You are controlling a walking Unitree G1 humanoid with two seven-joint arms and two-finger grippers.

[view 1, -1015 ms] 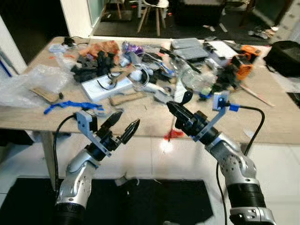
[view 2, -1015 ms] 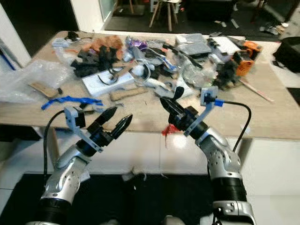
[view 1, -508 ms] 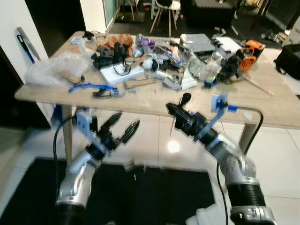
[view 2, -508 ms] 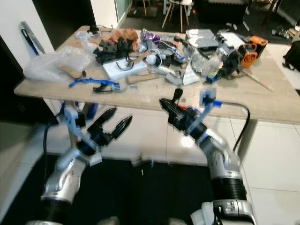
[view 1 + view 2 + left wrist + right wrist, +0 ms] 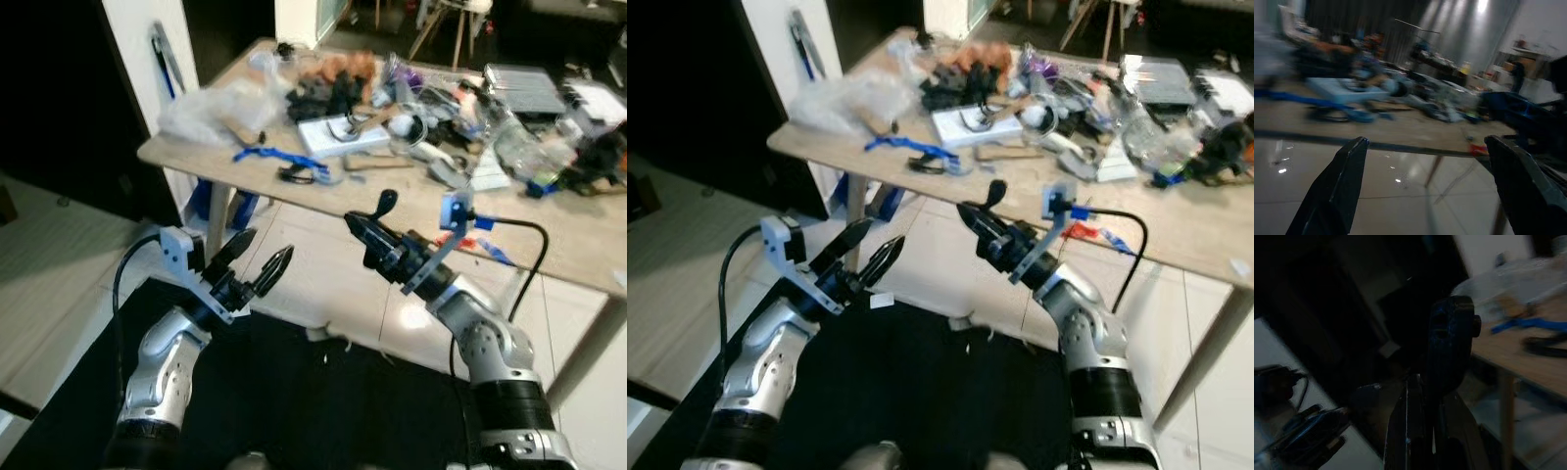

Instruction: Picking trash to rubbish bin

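Right gripper (image 5: 377, 220) looks pinched shut on a small dark scrap (image 5: 1450, 340), though it's murky. Left gripper (image 5: 257, 262) is spread, empty. Both hang off the table's (image 5: 588, 257) front edge. I'd keep that pinch firm while hunting for the bin.

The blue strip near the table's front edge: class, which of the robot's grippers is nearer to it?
Left. The left gripper hangs below and just in front of the blue strip, over the floor. The right gripper sits farther along toward the table's middle.
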